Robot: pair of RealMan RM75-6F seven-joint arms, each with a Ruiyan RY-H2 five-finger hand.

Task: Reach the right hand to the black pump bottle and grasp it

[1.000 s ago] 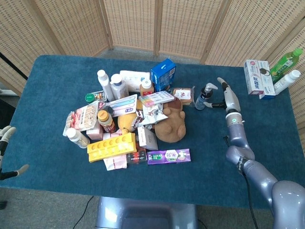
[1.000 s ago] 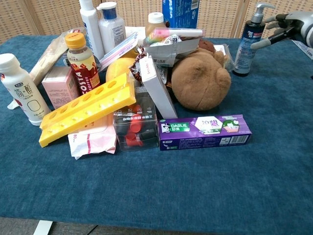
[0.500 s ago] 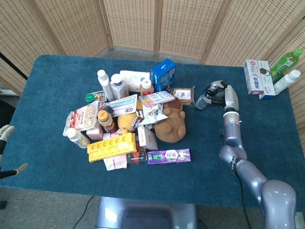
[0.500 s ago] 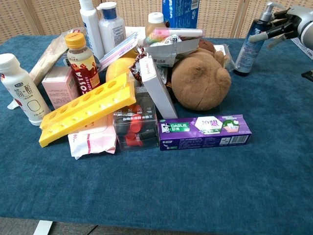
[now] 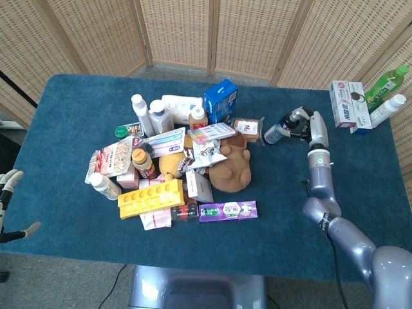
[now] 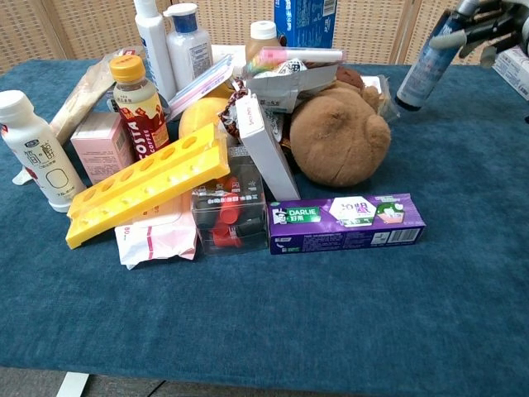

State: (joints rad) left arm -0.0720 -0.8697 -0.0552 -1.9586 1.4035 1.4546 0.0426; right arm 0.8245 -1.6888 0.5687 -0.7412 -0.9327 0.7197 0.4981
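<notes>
The black pump bottle [image 5: 275, 132] leans over with its top toward the right, just right of the pile of goods. My right hand [image 5: 305, 123] grips its upper part, fingers wrapped around the neck and pump. In the chest view the bottle [image 6: 422, 69] slants up toward the top right corner, where the right hand [image 6: 481, 23] holds it; its base is at or just above the cloth. My left hand [image 5: 6, 192] hangs off the table's near left edge, fingers apart and holding nothing.
A pile left of the bottle includes a brown plush toy [image 5: 230, 168], a purple toothpaste box [image 5: 228, 210], a yellow tray [image 5: 150, 197] and a blue box [image 5: 220, 100]. A white-green box [image 5: 347, 106] and a green bottle [image 5: 386, 82] stand at the far right corner.
My right hand went from spread fingers beside the upright bottle to wrapping around its top. The bottle now tilts, its top pulled right.
</notes>
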